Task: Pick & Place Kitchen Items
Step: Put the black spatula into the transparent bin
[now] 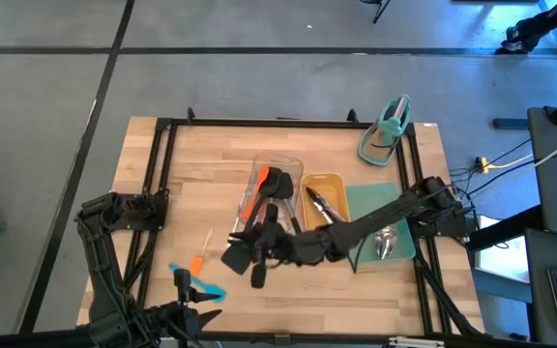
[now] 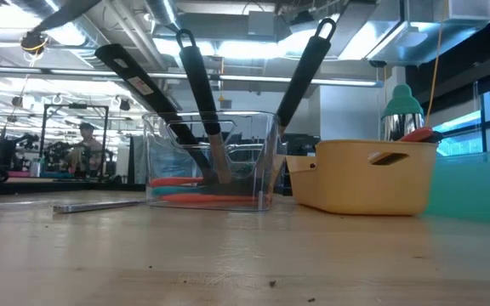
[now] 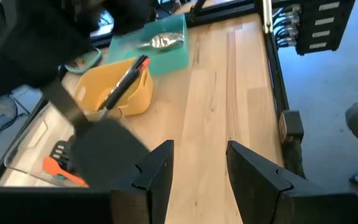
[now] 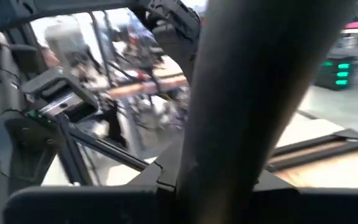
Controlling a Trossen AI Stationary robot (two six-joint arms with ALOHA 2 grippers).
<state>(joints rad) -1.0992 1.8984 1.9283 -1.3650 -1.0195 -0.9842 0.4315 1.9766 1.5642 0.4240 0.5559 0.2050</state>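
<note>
**A:** Two arms show from above. The right gripper reaches across the table to the near side of the clear tray and is clamped on a black turner, whose wide blade hangs over the bare wood. I judge it is being carried to the tray, since other turners and an orange spatula already lie there. The yellow tray holds tongs, and a steel spoon lies on the green mat.

**B:** And the left arm?

**A:** It waits at the near edge, beside a blue spatula and a small orange one not yet sorted.

**B:** From table level?

**A:** Black handles lean up out of the clear tray because they are longer than it is; the yellow tray stands just beside it.

**B:** The left wrist?

**A:** The left gripper stands open, its fingers apart over bare wood, holding nothing. Beyond it the turner's blade hangs near the clear tray, and the tongs lean on the yellow tray's rim.

**B:** The right wrist?

**A:** A thick black handle fills the view, pinched between the fingers.

**B:** Any writing?

**A:** None that I can read in any view.
</note>
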